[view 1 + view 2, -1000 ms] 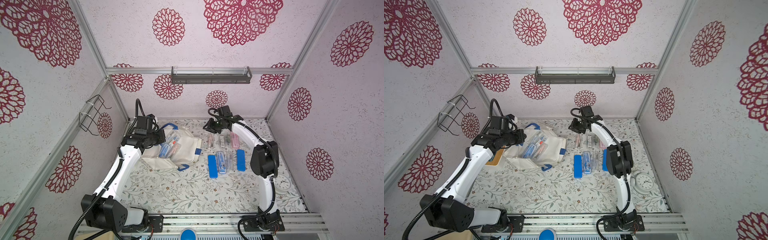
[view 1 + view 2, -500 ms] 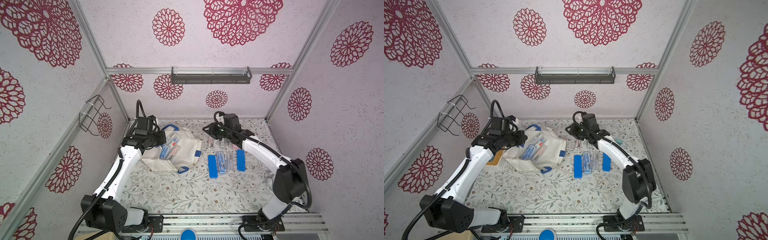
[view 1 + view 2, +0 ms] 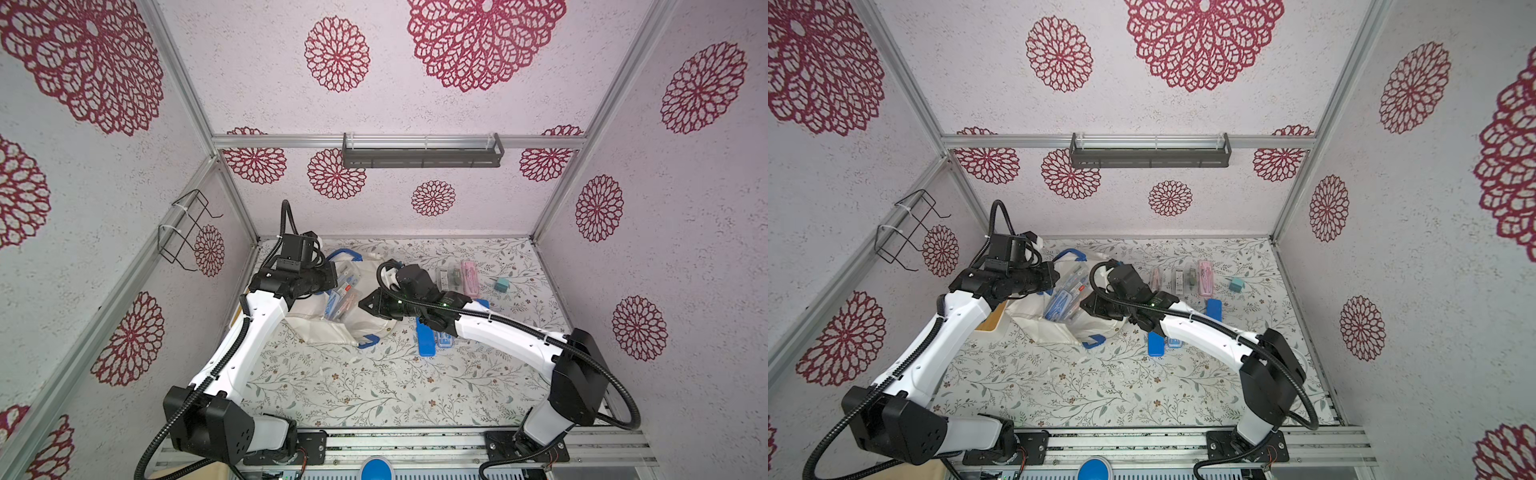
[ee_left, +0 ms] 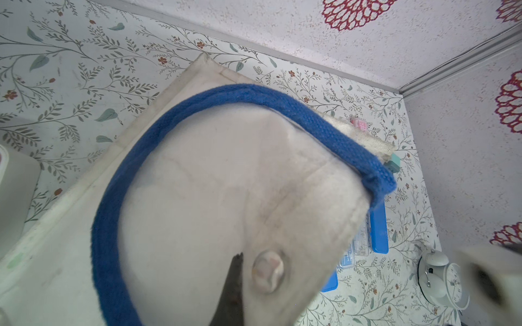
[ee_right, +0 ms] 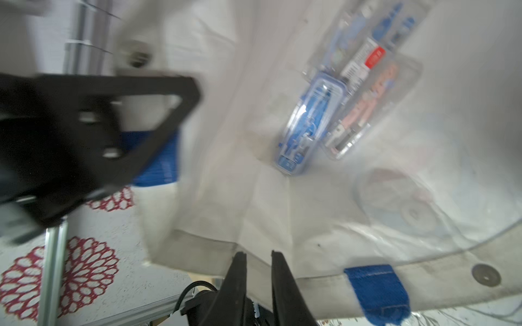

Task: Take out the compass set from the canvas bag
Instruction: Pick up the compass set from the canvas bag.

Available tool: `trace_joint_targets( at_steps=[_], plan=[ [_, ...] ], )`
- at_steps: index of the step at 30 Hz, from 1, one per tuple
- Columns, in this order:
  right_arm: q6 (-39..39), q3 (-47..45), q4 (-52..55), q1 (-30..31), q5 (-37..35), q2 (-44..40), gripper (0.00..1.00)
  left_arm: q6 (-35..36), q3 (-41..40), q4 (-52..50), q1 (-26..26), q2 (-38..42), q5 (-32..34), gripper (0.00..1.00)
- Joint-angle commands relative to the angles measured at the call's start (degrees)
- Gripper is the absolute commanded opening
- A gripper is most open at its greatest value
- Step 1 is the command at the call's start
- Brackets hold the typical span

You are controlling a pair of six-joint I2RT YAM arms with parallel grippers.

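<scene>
Canvas bag [image 3: 316, 330] in clenched left jaws; right jaws narrowly parted at its rim, grasp unclear.

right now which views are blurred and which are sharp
Right wrist view: motion-smeared, the clear plastic cases inside the off-white canvas bag with blue straps streaked. Left wrist view: near bag fabric soft, floral tabletop crisp. Both top views: sharp, evenly lit.

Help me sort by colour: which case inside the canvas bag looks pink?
The clear case with pink contents, lying side by side with the blue case in the canvas bag.
</scene>
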State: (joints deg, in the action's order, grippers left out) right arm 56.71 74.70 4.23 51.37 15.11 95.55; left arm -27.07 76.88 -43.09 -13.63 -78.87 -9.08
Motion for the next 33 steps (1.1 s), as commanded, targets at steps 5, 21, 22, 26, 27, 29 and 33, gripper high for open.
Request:
trace_joint_targets(
  at_steps=[5,21,22,26,27,29,33],
  plan=[
    [11.3,4.2,-4.4,-0.3,-2.9,10.4,0.29,0.0,-0.5,1.2,-2.6,3.0,-0.3,0.0],
    [23.0,21.6,5.9,-2.9,-10.9,29.5,0.58,-1.2,-2.8,1.0,-5.4,6.7,0.4,0.0],
    [23.4,21.9,7.2,-3.1,-11.6,29.8,0.59,-1.1,-2.9,1.0,-5.5,6.8,0.4,0.0],
    [24.1,22.7,8.6,-3.7,-12.1,31.1,0.6,-1.0,-2.9,1.1,-5.8,6.7,-0.3,0.0],
    [24.0,23.3,9.1,-3.8,-12.1,31.7,0.6,-1.0,-2.9,1.1,-5.8,6.6,-0.4,0.0],
    [24.0,24.3,9.6,-4.0,-11.5,33.0,0.6,-1.4,-2.9,1.3,-6.0,6.4,-0.9,0.0],
    [24.5,23.2,1.3,-4.3,-9.5,34.6,0.59,-1.9,-2.8,2.0,-6.8,5.7,-1.6,0.0]
  ],
)
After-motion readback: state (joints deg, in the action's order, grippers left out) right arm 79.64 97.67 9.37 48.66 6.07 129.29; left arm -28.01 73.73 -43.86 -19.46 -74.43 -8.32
